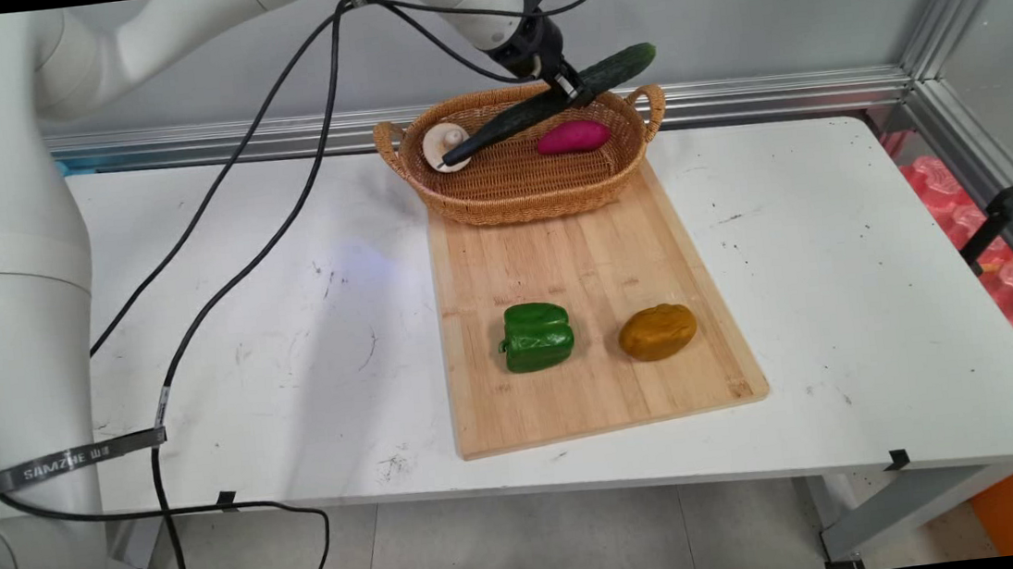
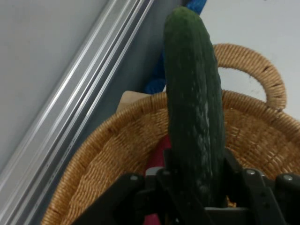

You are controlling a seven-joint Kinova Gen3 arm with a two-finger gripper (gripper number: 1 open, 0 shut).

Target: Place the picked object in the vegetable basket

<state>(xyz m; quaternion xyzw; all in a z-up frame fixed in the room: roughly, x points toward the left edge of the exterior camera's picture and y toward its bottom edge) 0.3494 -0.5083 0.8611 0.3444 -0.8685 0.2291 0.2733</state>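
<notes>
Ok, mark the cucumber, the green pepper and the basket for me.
cucumber [image 2: 194, 108]: hand view, middle of its body.
green pepper [image 1: 538, 336]: main view, its top face.
basket [image 1: 517, 202]: main view, near outer wall.

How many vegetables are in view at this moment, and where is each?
5. The cucumber is held in the gripper above the basket; a mushroom and purple sweet potato lie inside; a green pepper and potato sit on the cutting board.
</notes>
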